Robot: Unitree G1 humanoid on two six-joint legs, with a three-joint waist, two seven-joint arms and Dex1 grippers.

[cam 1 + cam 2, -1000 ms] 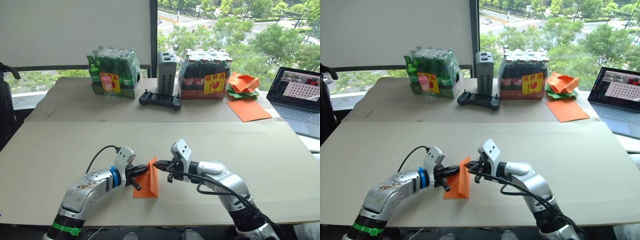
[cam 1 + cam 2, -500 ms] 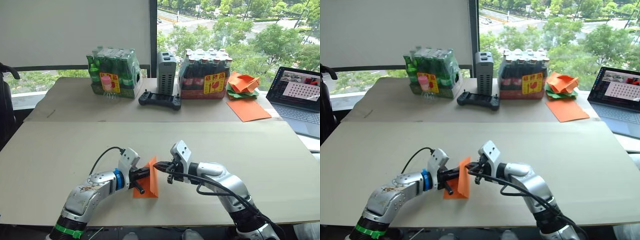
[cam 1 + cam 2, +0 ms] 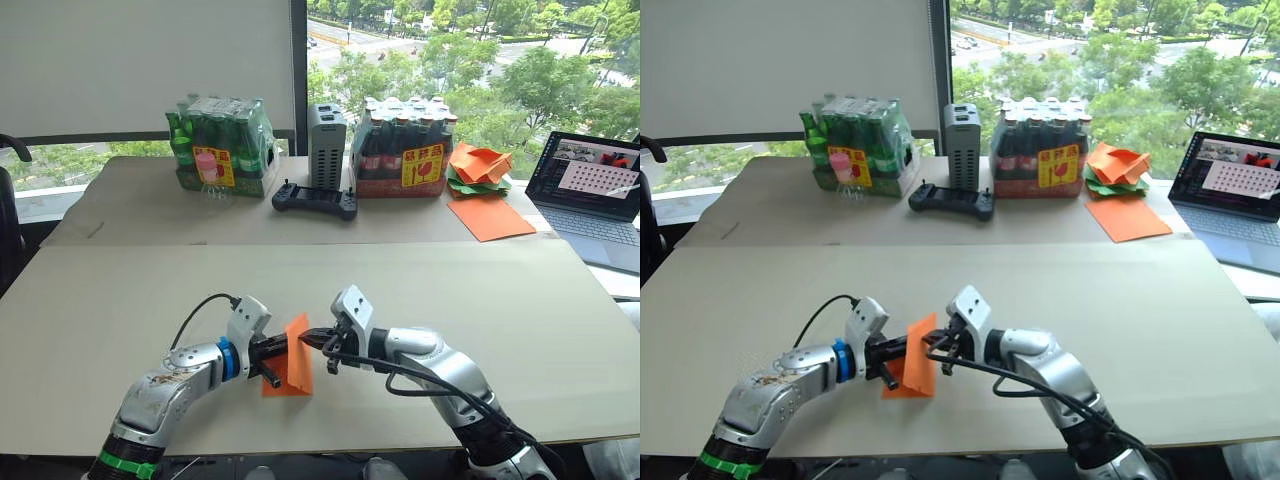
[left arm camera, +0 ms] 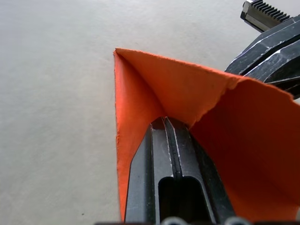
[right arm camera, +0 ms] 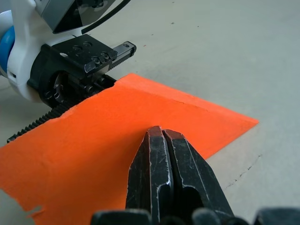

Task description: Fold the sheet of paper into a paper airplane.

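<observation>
Both grippers press against the sheet of paper (image 3: 295, 355), standing upright, corner up.

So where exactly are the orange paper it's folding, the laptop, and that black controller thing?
sheet of paper (image 3: 297, 348): left eye view, raised flap.
laptop (image 3: 590, 182): left eye view, screen.
black controller (image 3: 315, 201): left eye view, middle of body.

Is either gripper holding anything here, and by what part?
Neither holds the thin bright-orange sheet of paper: the left gripper is shut inside its fold, and the right gripper is shut against its raised flap from the opposite side.
</observation>
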